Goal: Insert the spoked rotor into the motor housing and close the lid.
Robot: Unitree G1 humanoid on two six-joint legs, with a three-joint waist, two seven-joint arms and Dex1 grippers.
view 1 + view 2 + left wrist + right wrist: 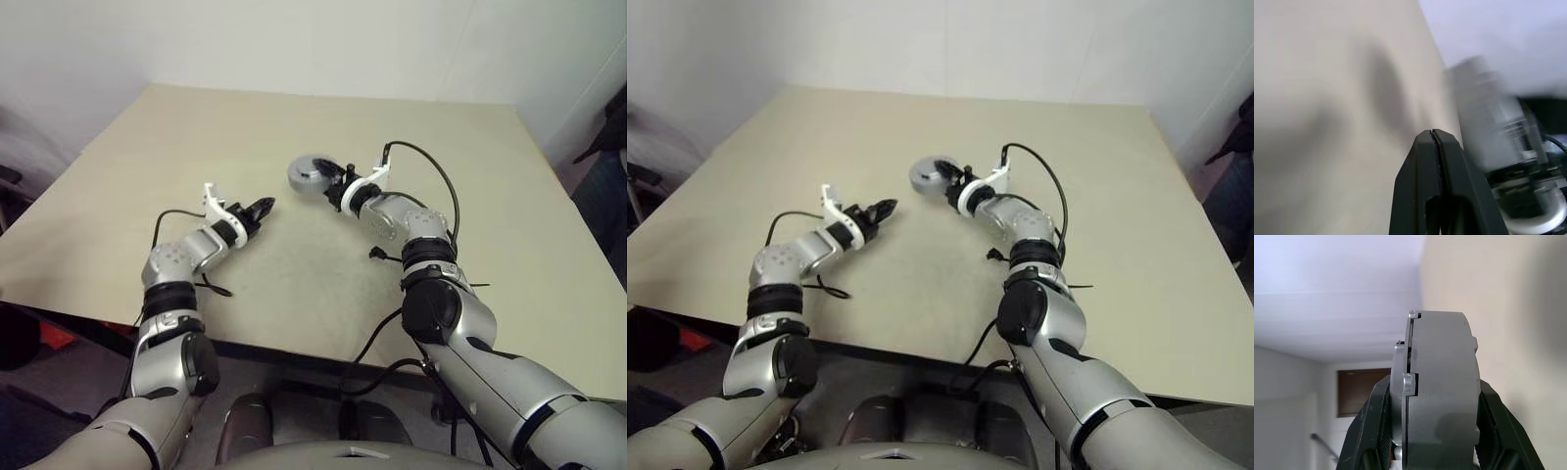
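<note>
My right gripper (329, 183) is shut on the motor housing (310, 173), a short grey metal cylinder held over the middle of the table. The right wrist view shows the motor housing (1442, 382) edge-on between the two black fingers (1376, 421). A thinner grey disc lies against one face; I cannot tell if it is the lid. The spoked rotor is hidden. My left gripper (265, 206) is shut and empty, a short way left of the housing, pointing toward it. In the left wrist view its closed fingertips (1434, 136) point at the blurred housing (1484, 112).
The beige table (196, 137) stretches wide on all sides of the arms, with a white wall behind it. Its front edge runs just below my elbows. Black cables loop off both forearms.
</note>
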